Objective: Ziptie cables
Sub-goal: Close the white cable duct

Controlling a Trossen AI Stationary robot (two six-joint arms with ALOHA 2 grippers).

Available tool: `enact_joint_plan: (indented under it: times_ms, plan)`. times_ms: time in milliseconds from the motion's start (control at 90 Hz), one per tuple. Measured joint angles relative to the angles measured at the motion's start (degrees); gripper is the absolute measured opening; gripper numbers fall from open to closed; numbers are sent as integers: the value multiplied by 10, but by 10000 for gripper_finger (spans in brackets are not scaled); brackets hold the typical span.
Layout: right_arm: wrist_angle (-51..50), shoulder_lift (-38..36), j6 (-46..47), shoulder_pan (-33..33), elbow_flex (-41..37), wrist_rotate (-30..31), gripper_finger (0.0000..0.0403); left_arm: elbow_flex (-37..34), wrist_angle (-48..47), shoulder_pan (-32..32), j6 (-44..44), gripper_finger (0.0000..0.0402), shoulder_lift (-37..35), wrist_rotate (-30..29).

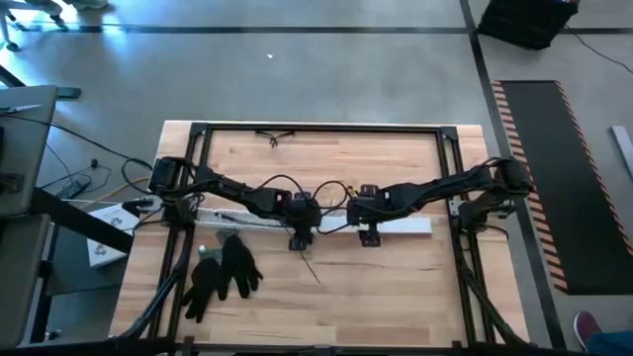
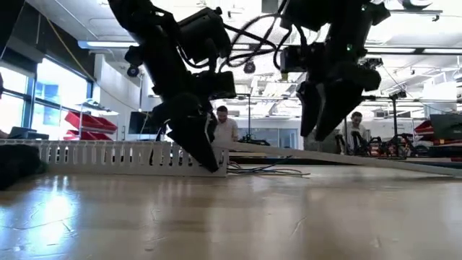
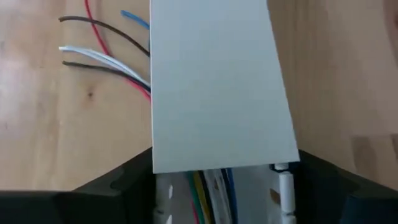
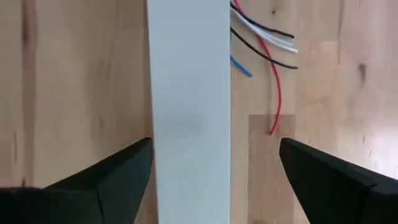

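Note:
A long white slotted channel (image 1: pixel 237 220) lies across the table's middle. A flat white cover (image 3: pixel 214 87) lies along its right part. The cables, thin red, white, black and blue wires (image 3: pixel 106 59), come out from under the cover and lie loose on the wood (image 4: pixel 264 37) (image 2: pixel 267 171). More cables run inside the channel (image 3: pixel 208 193). My left gripper (image 1: pixel 301 237) points down at the cover's left end, shut across the channel. My right gripper (image 4: pixel 214 168) stands open further right, one finger on each side of the cover. My left gripper comes from above, pointing down, with its fingers (image 3: pixel 134 177) across the channel, one on each long side, at the cover's left end (image 3: pixel 224 163). Whether the fingertips bear on the cover's edges or the channel's walls I cannot tell. The channel rests on the table.
A pair of black gloves (image 1: pixel 223 272) lies near the table's front left. A black frame (image 1: pixel 316 127) runs round the tabletop, with a small dark thing (image 1: pixel 277 136) at the far edge. Two people (image 2: pixel 225 126) (image 2: pixel 356 124) stand in the room behind.

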Motion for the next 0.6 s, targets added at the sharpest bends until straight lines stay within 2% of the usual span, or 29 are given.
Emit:
enact_joint_plan:
  times_ms: [167,433,600]
  plan:
    - [48,0,0,20,-21,1,334,0,-16,0,-1,262,-10,-30]
    - [137,-44,36,27,-108,3,334,0,-19,0,-6,262,-35,-40]
    - [230,-72,49,22,-183,2,334,1,-25,0,-6,262,-35,-40]
